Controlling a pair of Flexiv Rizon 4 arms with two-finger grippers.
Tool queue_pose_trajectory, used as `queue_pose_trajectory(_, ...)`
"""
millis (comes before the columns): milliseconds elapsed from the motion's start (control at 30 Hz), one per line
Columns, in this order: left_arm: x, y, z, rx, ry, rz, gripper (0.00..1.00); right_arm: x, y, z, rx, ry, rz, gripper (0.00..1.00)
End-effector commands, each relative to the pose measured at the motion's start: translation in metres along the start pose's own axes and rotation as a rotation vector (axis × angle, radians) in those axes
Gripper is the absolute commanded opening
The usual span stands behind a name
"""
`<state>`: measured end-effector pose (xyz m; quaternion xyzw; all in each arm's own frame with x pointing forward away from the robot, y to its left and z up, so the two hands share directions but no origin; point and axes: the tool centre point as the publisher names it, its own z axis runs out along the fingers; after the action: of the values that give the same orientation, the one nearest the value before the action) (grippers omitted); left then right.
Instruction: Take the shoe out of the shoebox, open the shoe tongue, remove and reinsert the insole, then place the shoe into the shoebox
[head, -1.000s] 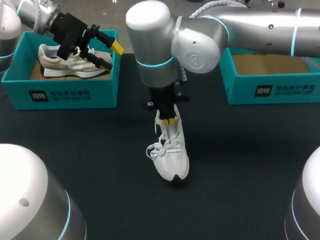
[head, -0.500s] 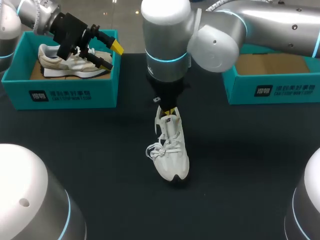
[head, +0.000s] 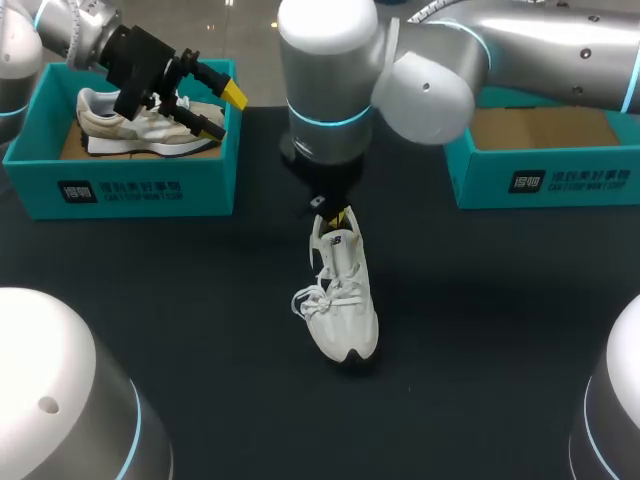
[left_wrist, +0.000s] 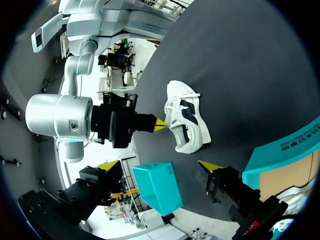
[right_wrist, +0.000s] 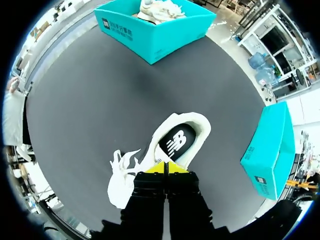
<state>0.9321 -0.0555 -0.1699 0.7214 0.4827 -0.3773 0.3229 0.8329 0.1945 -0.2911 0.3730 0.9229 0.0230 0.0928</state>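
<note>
**A:** Why does the white shoe (head: 343, 300) lie out on the table (head: 480, 330), toe nearest?

**B:** Probably for access to the insole (right_wrist: 175, 142). The right gripper (head: 340, 217) sits at the rim of its opening, tips pressed together. I can't tell whether they pinch anything.

**A:** And the left gripper (head: 222, 110)?

**B:** Fingers spread, hovering above the far-left shoebox (head: 130, 185), likely to keep clear.

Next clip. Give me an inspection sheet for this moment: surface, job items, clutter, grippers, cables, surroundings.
Surface: black table, matte.
Job's things: white shoe stands on its sole mid-table, with the insole showing in its opening. The left shoebox holds a beige shoe. The right shoebox shows a bare cardboard floor where visible.
Clutter: nothing seen.
Grippers: left gripper is open above the left shoebox. The right gripper is shut, with its tips at the white shoe's opening; whether it pinches anything cannot be told.
Cables: nothing seen on the table.
Surroundings: nothing seen reaching over the table.
</note>
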Motion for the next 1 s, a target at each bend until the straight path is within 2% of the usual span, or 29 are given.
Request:
queue_pose_trajectory(33,0.0,0.0,-0.001,0.001,0.003,0.0,1.0,-0.02,0.001,-0.009,-0.019,-0.064,-0.338,0.0)
queue_pose_trajectory(100,0.0,0.0,-0.001,0.001,0.003,0.0,1.0,-0.027,0.006,-0.01,-0.023,-0.062,-0.402,0.0)
queue_pose_trajectory(233,0.0,0.0,-0.001,0.001,0.003,0.0,1.0,-0.038,0.019,-0.002,0.039,-0.11,-0.443,0.0)
queue_pose_trajectory(367,0.0,0.0,-0.001,0.001,0.003,0.0,1.0,-0.043,0.032,0.006,0.058,-0.139,-0.484,0.01)
queue_pose_trajectory(400,0.0,0.0,-0.001,0.001,0.003,0.0,1.0,-0.045,0.037,0.009,0.067,-0.151,-0.496,0.27)
queue_pose_trajectory(433,0.0,0.0,-0.001,0.001,0.003,0.0,1.0,-0.046,0.04,0.01,0.075,-0.169,-0.503,0.38)
queue_pose_trajectory(500,0.0,0.0,-0.001,0.001,0.003,0.0,1.0,-0.048,0.046,0.013,0.067,-0.167,-0.512,0.47)
queue_pose_trajectory(600,0.0,0.0,-0.001,0.001,0.003,0.0,1.0,-0.049,0.052,0.017,0.075,-0.17,-0.541,0.79)
queue_pose_trajectory(633,0.0,0.0,-0.001,0.001,0.003,0.0,1.0,-0.049,0.054,0.019,0.076,-0.169,-0.545,0.86)
queue_pose_trajectory(767,0.0,0.0,-0.001,0.001,0.003,0.0,1.0,-0.051,0.06,0.024,0.065,-0.164,-0.561,0.87)
queue_pose_trajectory(1000,0.0,0.0,-0.001,0.001,0.003,0.0,1.0,-0.055,0.067,0.038,0.056,-0.194,-0.658,0.97)
